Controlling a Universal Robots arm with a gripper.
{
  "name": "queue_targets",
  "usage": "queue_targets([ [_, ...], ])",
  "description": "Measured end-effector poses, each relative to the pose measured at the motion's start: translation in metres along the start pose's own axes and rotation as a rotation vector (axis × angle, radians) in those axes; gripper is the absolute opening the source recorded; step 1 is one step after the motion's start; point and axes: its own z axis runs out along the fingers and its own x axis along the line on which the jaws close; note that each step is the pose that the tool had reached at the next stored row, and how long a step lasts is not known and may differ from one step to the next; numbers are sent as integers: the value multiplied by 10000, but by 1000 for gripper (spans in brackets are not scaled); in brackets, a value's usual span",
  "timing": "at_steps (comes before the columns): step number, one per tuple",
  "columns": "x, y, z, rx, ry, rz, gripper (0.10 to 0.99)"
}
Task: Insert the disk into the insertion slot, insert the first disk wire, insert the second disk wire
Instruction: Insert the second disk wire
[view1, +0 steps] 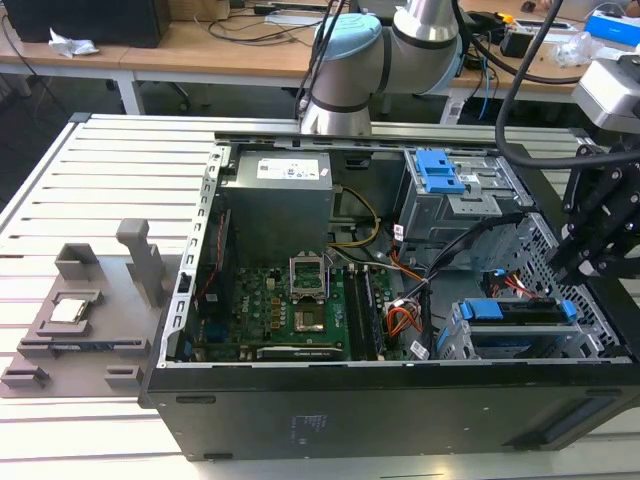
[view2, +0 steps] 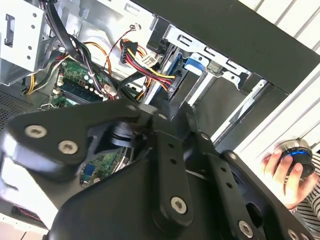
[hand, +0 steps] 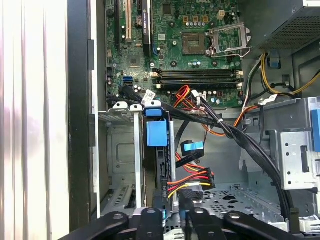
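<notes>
The disk (view1: 520, 312), framed in its blue carrier, sits in the insertion slot (view1: 470, 345), the low perforated cage in the case's front corner at the exterior view's right. In the first wrist view the disk's blue tab (hand: 156, 132) stands edge-on inside the cage (hand: 122, 150). Beside it lie a red, yellow and black wire with a black plug (hand: 202, 177) and a blue plug (hand: 192, 146), both apart from the disk. My gripper (view1: 578, 262) hangs just above that cage. Its black links (hand: 175, 220) are close over the disk's end, with a black cable running up to them.
A taller grey cage with a blue latch (view1: 440, 172) stands behind the slot. The motherboard (view1: 300, 310) and power supply (view1: 280, 200) fill the case's other half. A grey fixture (view1: 80, 310) lies on the slatted table. A person's hand (view2: 285, 170) rests on a round device outside the case.
</notes>
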Motion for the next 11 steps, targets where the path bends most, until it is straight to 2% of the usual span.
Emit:
queue_targets([
  [4, -31, 16, 3, 0, 2, 0, 302],
  [6, -93, 102, 15, 0, 0, 0, 302],
  [11, -98, 166, 24, 0, 0, 0, 302],
])
